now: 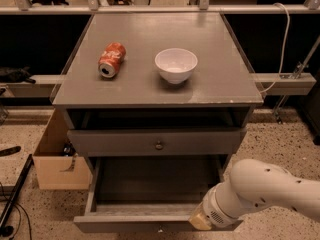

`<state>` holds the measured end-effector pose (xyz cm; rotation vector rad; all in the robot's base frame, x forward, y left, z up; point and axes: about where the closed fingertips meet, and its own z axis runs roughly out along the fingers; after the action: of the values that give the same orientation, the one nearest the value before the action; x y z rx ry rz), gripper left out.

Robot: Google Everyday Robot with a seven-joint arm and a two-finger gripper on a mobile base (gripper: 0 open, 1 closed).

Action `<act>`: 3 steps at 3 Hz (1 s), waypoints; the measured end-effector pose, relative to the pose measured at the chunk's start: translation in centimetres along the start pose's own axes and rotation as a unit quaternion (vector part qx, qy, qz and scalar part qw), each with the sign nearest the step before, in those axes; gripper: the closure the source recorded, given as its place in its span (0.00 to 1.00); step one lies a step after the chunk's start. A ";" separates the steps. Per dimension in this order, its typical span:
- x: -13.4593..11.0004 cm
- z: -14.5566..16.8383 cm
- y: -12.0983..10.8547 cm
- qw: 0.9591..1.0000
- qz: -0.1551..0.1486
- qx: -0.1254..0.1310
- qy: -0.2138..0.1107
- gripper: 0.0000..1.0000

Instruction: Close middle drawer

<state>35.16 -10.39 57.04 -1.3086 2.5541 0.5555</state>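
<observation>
At middle drawer (125, 223) front, right end | gripper (200, 220) (drawer wide open)

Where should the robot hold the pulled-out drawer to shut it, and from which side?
The middle drawer sticks far out, so its wide flat front is the part to take, coming from the front and pushing straight in. Near its middle is probably best, so it slides evenly. The gripper is at the front's right end.

Smooth pale plastic gripper (200, 220) at the front of the matt wooden middle drawer (130, 223); glossy bowl (176, 66) beyond it.
</observation>
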 end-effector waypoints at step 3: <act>6.6 3.4 -0.2 0.999 0.003 -0.022 -0.040 1.00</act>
<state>31.58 -13.87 51.60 -1.2655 2.4952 0.6553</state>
